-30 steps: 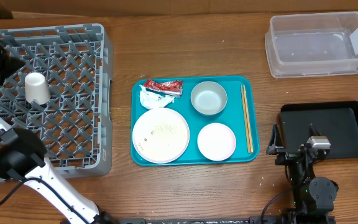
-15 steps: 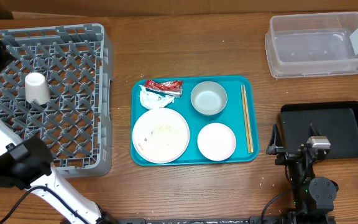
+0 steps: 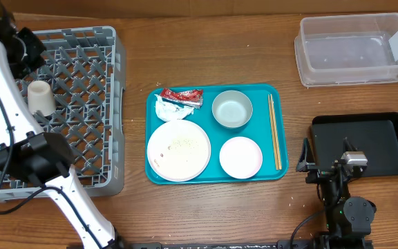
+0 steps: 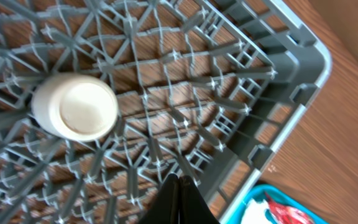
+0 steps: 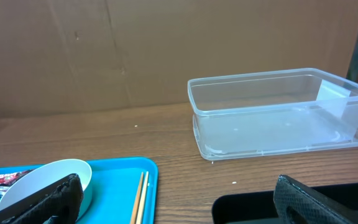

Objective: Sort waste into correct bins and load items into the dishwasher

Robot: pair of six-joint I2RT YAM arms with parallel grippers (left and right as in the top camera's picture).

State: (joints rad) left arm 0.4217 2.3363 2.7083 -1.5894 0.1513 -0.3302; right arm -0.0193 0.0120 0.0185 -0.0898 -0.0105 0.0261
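Grey rack (image 4: 291, 93): its open lattice fills the space under your left gripper, and its corner wall lies ahead and to the right of the tips.
Left gripper (image 4: 178, 186): your jaws are pressed together with nothing between them, hanging above the rack and clear of the lattice.
White cup (image 4: 74, 107): it stands on end in the rack, nearer to you than your left gripper, apart from it.
Right gripper (image 5: 176, 186): your jaws are spread wide and empty, well above the table, over the black tray's left edge.
Teal tray (image 3: 260, 128): it sits to the left of your right gripper, with its near corner just beside the left jaw.
Chopsticks (image 3: 274, 131): the pair lies along the tray's right edge, the closest tray item to your right gripper.
Grey bowl (image 3: 232, 109): it is ahead and left of your right gripper, partly behind the left jaw in the wrist view.
White dish (image 3: 240, 157): it rests on the tray, directly left of your right gripper.
White plate (image 3: 178, 149): it is further left on the tray, with rice-like crumbs (image 3: 180, 144) scattered on it.
Red packet (image 3: 182, 95): it lies at the tray's far-left corner, touching the crumpled napkin (image 3: 166, 109), well apart from both grippers.
Black tray (image 3: 358, 142): it lies below and to the right of your right gripper, its edge just by the right jaw.
Clear tub (image 5: 278, 112): it stands ahead and to the right of your right gripper, well apart, with a white label on its right end.
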